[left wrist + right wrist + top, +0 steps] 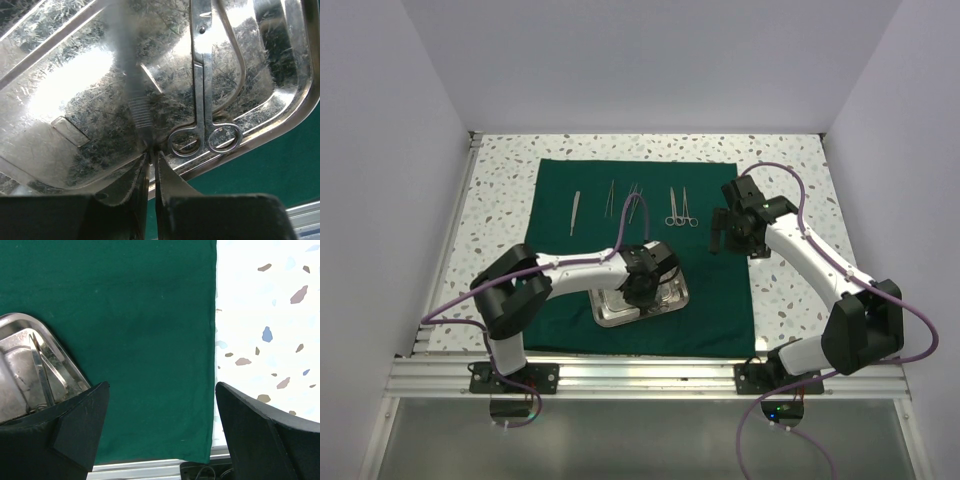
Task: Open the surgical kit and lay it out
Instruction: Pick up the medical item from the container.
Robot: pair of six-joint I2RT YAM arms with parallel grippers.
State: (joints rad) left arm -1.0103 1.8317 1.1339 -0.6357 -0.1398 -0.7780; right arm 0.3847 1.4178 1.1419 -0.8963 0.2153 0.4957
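The dark green cloth (555, 300) lies spread flat on the table. On its near middle sits the steel tray (676, 300). My left gripper (642, 285) reaches down into the tray (295, 100), its jaws (152, 152) almost together around the end of ridged tweezers (140, 107), which look blurred. Ring-handled scissors (202, 75) lie in the tray beside them. Several instruments rest in a row on the cloth's far half, among them tweezers (574, 213) and ring-handled forceps (673, 208). My right gripper (720, 240) hovers open over the cloth (150, 315), holding nothing.
Speckled tabletop (265, 315) borders the cloth on the right. An aluminium rail (640, 375) runs along the near edge by the arm bases. White walls enclose the table on three sides. The tray's corner (65, 360) shows left of my right fingers.
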